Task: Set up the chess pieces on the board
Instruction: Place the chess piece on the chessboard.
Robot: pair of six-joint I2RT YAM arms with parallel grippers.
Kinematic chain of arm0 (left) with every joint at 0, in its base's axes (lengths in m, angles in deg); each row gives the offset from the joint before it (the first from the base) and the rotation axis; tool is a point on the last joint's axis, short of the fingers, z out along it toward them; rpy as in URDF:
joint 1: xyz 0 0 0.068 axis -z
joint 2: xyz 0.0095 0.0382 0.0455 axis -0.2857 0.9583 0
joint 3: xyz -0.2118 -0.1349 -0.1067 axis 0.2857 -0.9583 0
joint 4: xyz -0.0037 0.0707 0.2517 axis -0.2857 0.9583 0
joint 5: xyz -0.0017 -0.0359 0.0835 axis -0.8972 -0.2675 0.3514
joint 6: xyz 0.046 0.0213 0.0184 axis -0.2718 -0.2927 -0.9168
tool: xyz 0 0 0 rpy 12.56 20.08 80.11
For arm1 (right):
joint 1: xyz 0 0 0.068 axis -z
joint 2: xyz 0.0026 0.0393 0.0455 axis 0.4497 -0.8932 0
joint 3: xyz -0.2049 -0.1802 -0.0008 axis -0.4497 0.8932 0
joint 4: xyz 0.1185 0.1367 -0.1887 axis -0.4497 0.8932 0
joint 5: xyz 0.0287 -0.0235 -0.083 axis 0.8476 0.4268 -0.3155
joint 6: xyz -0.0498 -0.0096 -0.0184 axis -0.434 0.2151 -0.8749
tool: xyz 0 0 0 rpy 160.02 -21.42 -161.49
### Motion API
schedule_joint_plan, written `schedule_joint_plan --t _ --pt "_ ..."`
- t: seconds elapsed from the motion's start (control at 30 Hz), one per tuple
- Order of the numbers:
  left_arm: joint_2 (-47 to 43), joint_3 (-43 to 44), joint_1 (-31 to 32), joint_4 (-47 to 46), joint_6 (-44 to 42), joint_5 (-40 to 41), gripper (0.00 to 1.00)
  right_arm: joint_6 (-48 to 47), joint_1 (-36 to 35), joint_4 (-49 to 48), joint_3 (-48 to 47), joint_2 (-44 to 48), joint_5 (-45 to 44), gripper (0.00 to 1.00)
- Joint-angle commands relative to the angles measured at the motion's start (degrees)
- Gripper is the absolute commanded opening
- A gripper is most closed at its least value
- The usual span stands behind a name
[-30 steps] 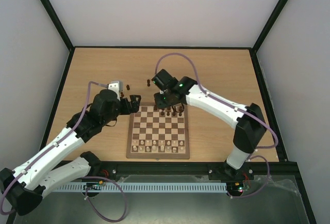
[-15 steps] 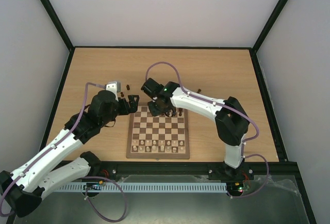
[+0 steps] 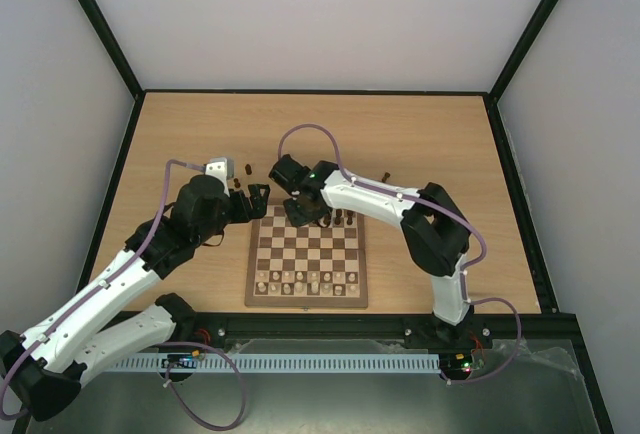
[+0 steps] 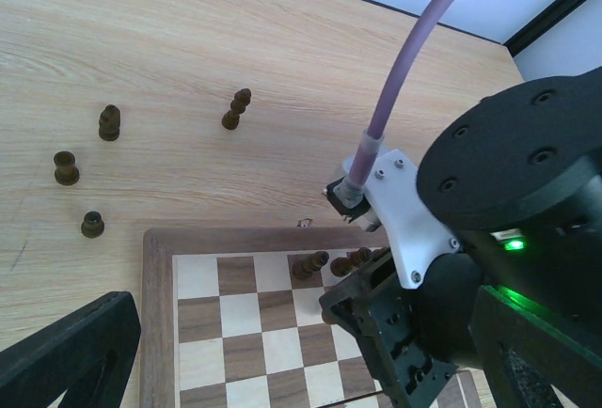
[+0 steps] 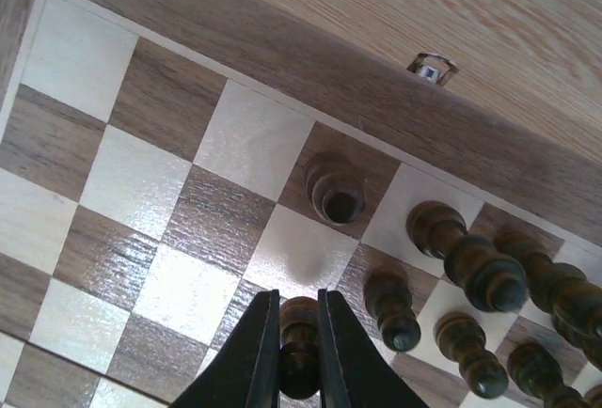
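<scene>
The board (image 3: 306, 251) lies in front of both arms. Several dark chess pieces (image 3: 343, 218) stand on its far right squares, shown close up in the right wrist view (image 5: 336, 189) (image 5: 390, 307). My right gripper (image 3: 304, 212) (image 5: 298, 303) hovers over the far rows, shut on a dark pawn (image 5: 299, 361) held upright above a pale square. My left gripper (image 3: 258, 197) (image 4: 301, 370) stands open at the board's far left corner, nothing between its fingers (image 4: 75, 352). Loose dark pieces (image 4: 109, 122) (image 4: 65, 167) (image 4: 91, 225) (image 4: 236, 109) rest on the table beyond that corner.
Pale chessmen (image 3: 305, 284) fill the two near rows. One dark piece (image 3: 385, 176) sits on the table behind the right arm. A small metal latch (image 5: 432, 69) marks the board's far edge. The right arm's wrist (image 4: 508, 201) crowds the left wrist view.
The right arm swung left along the board's far rows, carrying the pawn in its shut jaws. The left arm held still and stayed open.
</scene>
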Motion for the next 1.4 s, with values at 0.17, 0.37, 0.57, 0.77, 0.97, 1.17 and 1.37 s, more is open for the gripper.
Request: schedule_joint_plan --t 0.17,0.37,0.57,0.77,0.97,1.17,1.37 --pt "-0.24 0.46 -0.31 0.45 0.29 0.82 1.00 -0.33 -0.42 0.73 -2.41 -2.90 -0.43 0.10" --pt "-0.11 0.40 -0.31 0.35 0.18 0.79 0.99 -0.51 -0.41 0.64 -2.63 -3.61 -0.35 0.11" --pt "-0.01 0.45 -0.30 0.33 0.13 0.78 1.00 -0.60 -0.42 0.54 -2.62 -4.05 -0.23 0.13" --pt "0.02 0.31 -0.32 0.25 0.09 0.78 1.00 -0.59 -0.42 0.51 -2.63 -4.02 -0.16 0.18" --pt "-0.13 0.27 -0.30 0.35 0.18 0.78 1.00 -0.58 -0.42 0.35 -2.63 -3.75 0.43 0.21" --pt "-0.09 0.20 -0.32 0.33 0.23 0.78 1.00 -0.67 -0.49 0.11 -1.63 -1.46 2.12 0.25" --pt "0.12 0.66 -0.32 0.34 0.19 0.61 0.99 -1.11 -0.72 -0.68 1.06 6.85 6.51 0.37"
